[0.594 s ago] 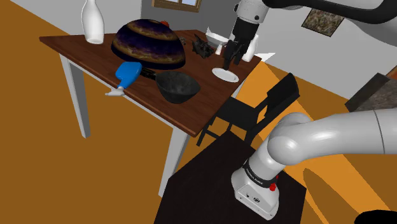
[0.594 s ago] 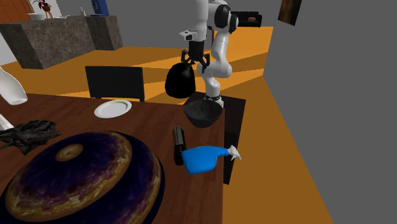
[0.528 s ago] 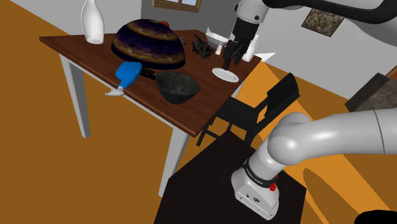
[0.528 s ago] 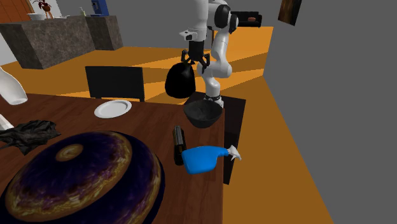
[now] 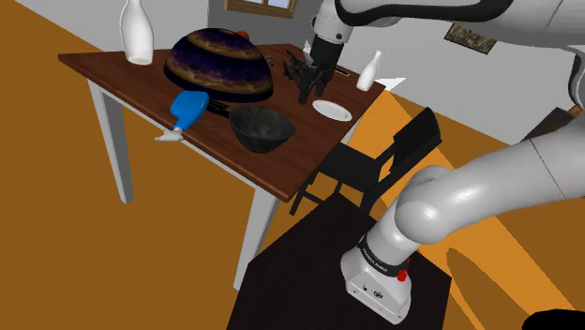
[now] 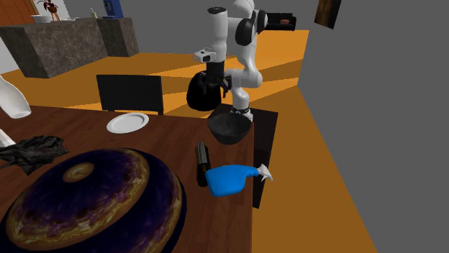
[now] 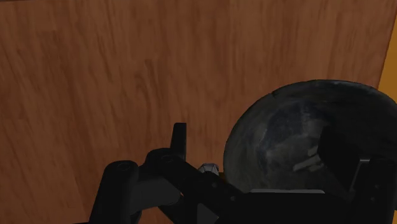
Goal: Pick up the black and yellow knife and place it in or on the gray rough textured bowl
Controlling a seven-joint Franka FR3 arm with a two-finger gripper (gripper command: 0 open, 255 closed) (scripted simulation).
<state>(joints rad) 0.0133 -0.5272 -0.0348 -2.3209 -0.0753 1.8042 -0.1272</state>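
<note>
We have swung the gripper (image 5: 307, 88) off the plate (image 5: 332, 110) toward the bowl (image 5: 262, 127). Its fingers seem spread and empty, and the knife (image 6: 201, 161) lies ungrasped on the worktop (image 5: 105, 64).

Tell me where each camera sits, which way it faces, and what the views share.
Shoulder view: beside the stand, looking down across the table; stand, arm and gripper show.
Second exterior view: over the table's far side, facing back at the arm, which shows whole.
Wrist view: on the hand, looking down at tabletop and dark bowl; gripper body shows.
Shared: all three see the dark bowl.
</note>
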